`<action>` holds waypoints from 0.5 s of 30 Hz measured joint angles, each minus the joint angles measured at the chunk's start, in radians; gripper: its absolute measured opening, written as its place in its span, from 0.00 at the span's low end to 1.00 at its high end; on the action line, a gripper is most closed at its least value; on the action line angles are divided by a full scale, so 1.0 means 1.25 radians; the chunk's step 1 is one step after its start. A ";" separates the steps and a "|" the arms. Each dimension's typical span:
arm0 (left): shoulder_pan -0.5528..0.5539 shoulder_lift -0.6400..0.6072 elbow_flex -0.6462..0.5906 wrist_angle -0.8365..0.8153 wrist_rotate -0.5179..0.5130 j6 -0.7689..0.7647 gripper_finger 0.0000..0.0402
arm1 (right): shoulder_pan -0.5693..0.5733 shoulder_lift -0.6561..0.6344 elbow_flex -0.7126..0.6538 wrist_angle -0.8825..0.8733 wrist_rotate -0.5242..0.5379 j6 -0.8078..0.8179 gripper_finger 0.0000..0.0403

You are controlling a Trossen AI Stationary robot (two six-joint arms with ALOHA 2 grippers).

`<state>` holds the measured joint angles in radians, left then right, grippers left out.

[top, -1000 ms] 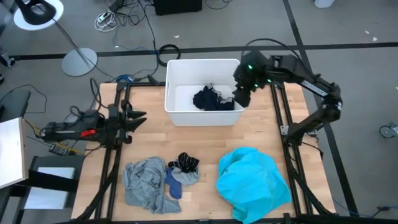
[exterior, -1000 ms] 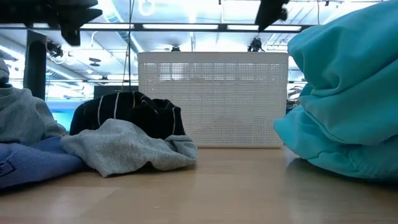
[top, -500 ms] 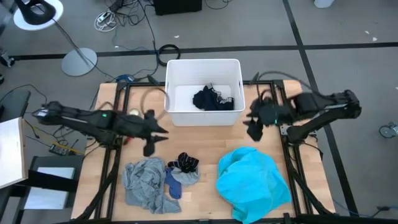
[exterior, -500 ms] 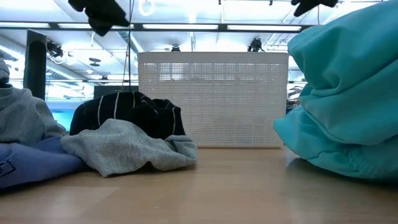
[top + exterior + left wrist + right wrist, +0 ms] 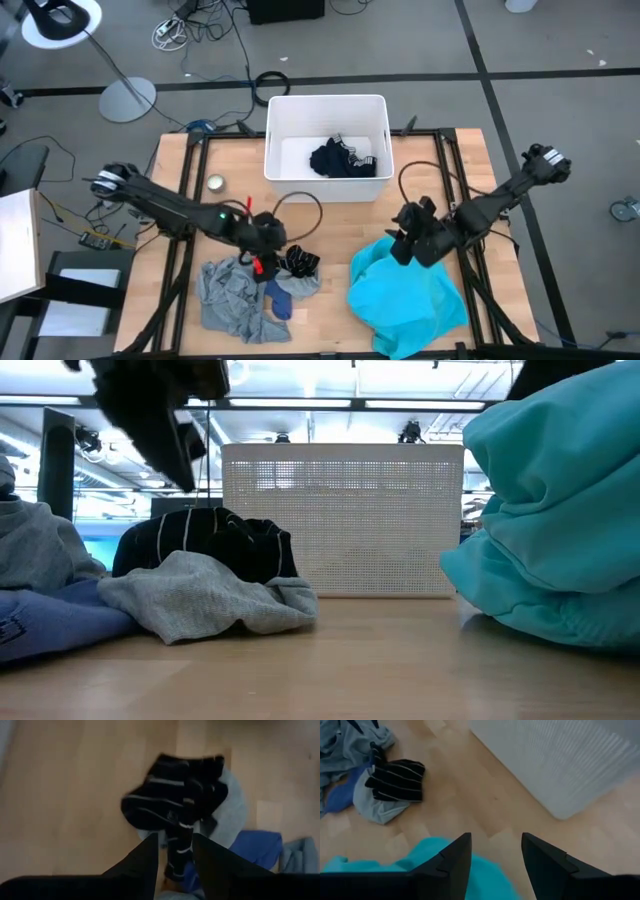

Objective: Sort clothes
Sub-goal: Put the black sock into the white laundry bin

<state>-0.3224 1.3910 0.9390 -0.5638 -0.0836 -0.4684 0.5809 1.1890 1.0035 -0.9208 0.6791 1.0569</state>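
while you look down from above, your left gripper point(image 5: 268, 243) hangs just in front of the white bin point(image 5: 327, 104), over the black striped sock point(image 5: 298, 262), with its fingers point(image 5: 145, 857) parted and empty. your right gripper point(image 5: 402, 240) is at the bin's front right, above the edge of the turquoise garment point(image 5: 408, 292), fingers spread, nothing between them. the navy-black garment point(image 5: 341, 159) lies inside the bin. the grey shirt point(image 5: 228, 289) and the blue sock point(image 5: 278, 296) lie farther in front, left of the turquoise garment.
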 joint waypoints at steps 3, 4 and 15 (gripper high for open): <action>-0.008 0.044 0.000 0.018 0.001 -0.006 0.32 | 0.034 0.007 -0.030 0.015 0.012 0.058 0.43; -0.009 0.056 0.000 0.024 0.001 -0.007 0.32 | 0.041 0.012 -0.036 0.022 0.017 0.072 0.43; -0.011 0.142 0.000 0.026 0.001 -0.047 0.06 | 0.091 0.049 -0.049 0.042 0.072 0.123 0.43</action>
<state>-0.3359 1.5685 0.9390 -0.5313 -0.0819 -0.5275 0.6941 1.2499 0.9424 -0.8684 0.7697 1.2105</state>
